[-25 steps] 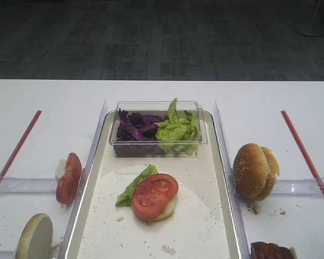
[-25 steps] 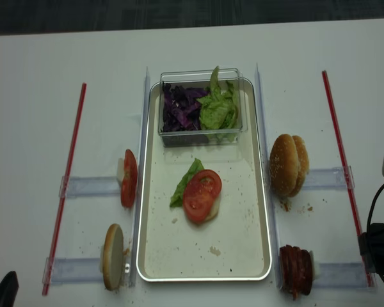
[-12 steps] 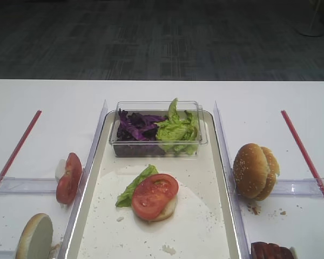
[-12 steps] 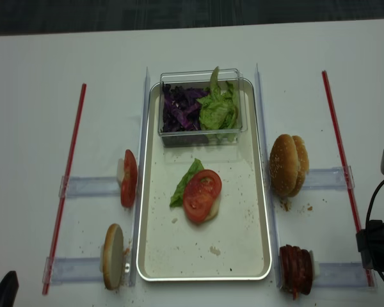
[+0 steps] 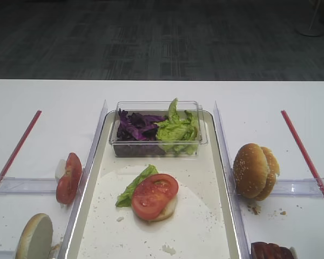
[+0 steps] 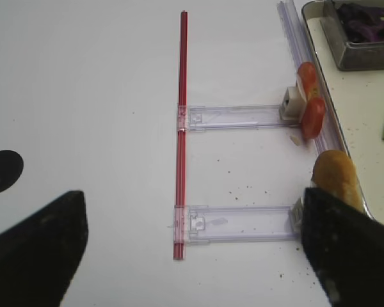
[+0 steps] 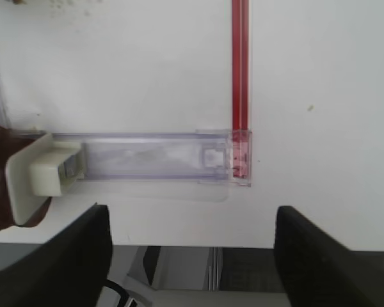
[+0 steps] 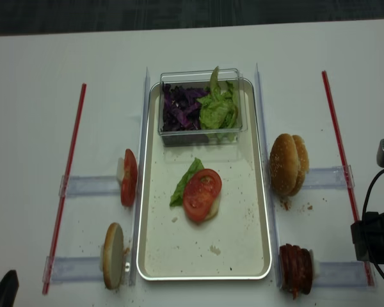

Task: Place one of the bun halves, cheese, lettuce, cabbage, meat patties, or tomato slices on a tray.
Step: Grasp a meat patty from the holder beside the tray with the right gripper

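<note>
A: Centre of white tabletop (image 8: pixel 25 77)?
B: Long rectangular silvery metal tray (image 8: pixel 256 192) with raised rim and crumb-speckled floor. At far end, small clear plastic tub (image 8: pixel 201 131) holding dark purple shredded cabbage (image 8: pixel 181 109) on left, crinkled light-green lettuce (image 8: pixel 219 109) on right.

A: Mid-tray?
B: Two overlapping glossy red tomato slices (image 8: pixel 201 194) lying flat on a pale bun piece, a green leaf tucked under their left side.

A: Left edge of tray?
B: Upright red tomato slices (image 8: pixel 128 178) at end of a clear plastic rail (image 8: pixel 89 186); nearer front edge, a pale-faced bun half (image 8: pixel 112 256) standing on edge. Red straight strip (image 8: pixel 65 185) further left.

A: Right edge of tray?
B: Golden-brown sesame-seeded bun halves (image 8: pixel 287 164) standing on edge together; toward front corner, reddish-brown round meat patties (image 8: pixel 294 270) packed upright against a white block. Second red strip (image 8: pixel 338 137) beyond.

A: Right tool (image 7: pixel 191 252)?
B: Fingers (image 7: pixel 64 256) spread wide apart, nothing between them; hovering above front edge of tabletop, just right of patties.

A: Left tool (image 6: pixel 192 256)?
B: Fingers (image 6: pixel 38 256) likewise spread wide, holding nothing; above left part of tabletop, near the front bun half.
</note>
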Robot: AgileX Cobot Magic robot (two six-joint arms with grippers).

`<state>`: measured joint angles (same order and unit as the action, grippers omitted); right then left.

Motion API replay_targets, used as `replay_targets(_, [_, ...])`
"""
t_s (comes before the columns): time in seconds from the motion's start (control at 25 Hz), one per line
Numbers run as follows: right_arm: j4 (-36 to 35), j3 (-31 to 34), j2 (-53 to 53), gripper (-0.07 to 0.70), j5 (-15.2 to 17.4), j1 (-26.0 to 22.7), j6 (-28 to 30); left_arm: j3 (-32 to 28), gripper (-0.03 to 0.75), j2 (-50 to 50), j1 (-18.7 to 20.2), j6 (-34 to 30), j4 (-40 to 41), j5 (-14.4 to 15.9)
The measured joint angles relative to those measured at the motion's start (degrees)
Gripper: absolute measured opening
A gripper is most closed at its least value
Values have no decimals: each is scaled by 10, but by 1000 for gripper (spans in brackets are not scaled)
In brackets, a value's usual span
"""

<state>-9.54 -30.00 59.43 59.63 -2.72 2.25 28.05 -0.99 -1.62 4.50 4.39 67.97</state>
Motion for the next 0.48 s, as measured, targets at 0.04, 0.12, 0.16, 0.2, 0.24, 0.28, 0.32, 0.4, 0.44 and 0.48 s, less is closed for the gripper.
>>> replay_targets(0.04, [-1,-4,0,547,1,10,0,0,618,0,0,0,0,0])
replay_targets(0.12, [-4,-12,0,545,1,36,-13,0,618,0,0,0,0,0])
replay_targets(0.16, [-4,-13,0,543,0,53,-23,0,618,0,0,0,0,0])
replay_targets(0.2, [-5,-14,0,542,-1,72,-34,0,618,0,0,0,0,0])
replay_targets(0.24, [-5,-14,0,542,-4,90,-44,0,618,0,0,0,0,0])
replay_targets(0.28, [-5,-14,0,540,-6,106,-56,0,618,0,0,0,0,0])
replay_targets(0.32, [-5,-14,0,540,-10,125,-69,0,618,0,0,0,0,0])
replay_targets(0.4, [-6,-14,0,540,-16,161,-90,0,618,0,0,0,0,0])
replay_targets(0.44, [-6,-14,0,540,-20,177,-102,0,618,0,0,0,0,0])
replay_targets(0.48, [-7,-14,0,540,-23,194,-112,0,618,0,0,0,0,0])
